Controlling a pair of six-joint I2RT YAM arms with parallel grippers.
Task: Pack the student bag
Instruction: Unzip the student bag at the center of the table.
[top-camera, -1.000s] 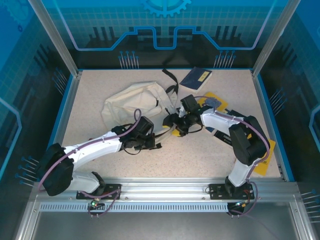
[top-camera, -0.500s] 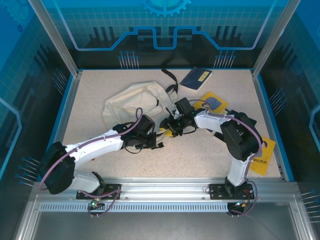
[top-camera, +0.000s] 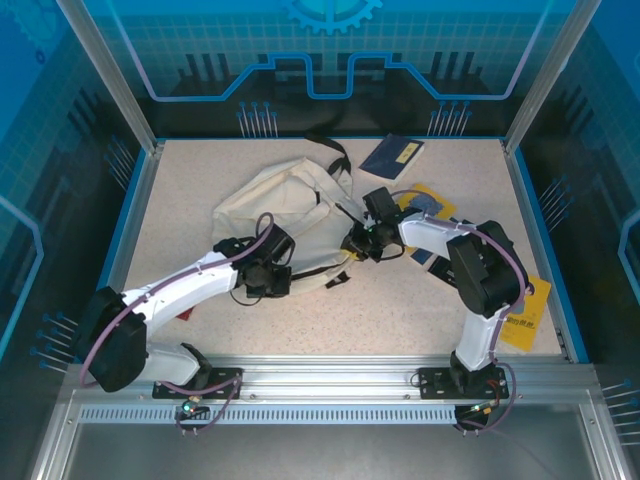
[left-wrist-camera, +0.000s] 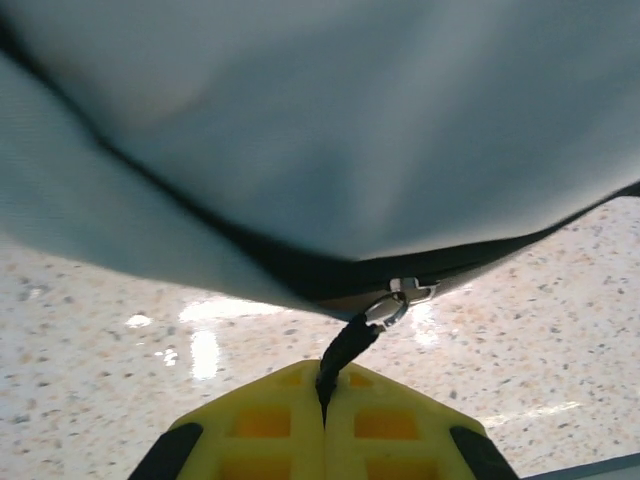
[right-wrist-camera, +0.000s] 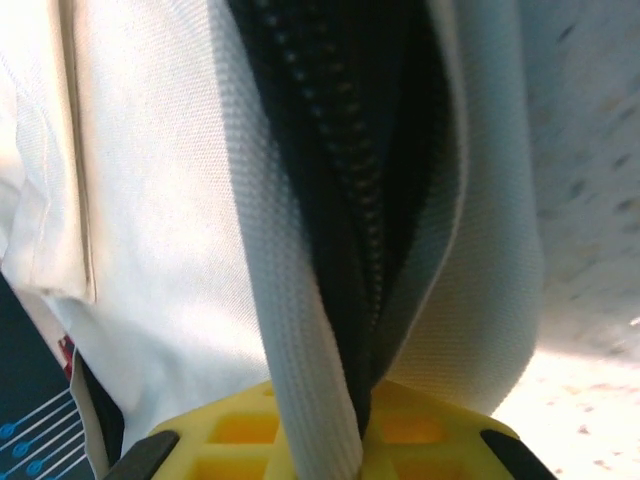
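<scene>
- Near the table's (top-camera: 170, 205) back edge, the bag (top-camera: 275, 198) is lying, bare top frontward.
- Left gripper (left-wrist-camera: 324, 388) is pinching its zipper pull (left-wrist-camera: 352, 342).
- Right gripper (right-wrist-camera: 362, 402) is clamping its zipper edge.

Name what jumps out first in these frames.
The cream student bag lies mid-table with both arms on it. The left end effector pinches its black zipper pull; the right end effector grips the zipper edge. A blue book and a yellow book lie to its right.

navy book (top-camera: 392, 156) — far edge | yellow book (top-camera: 528, 315) (near right) | speckled table (top-camera: 400, 310)
</scene>
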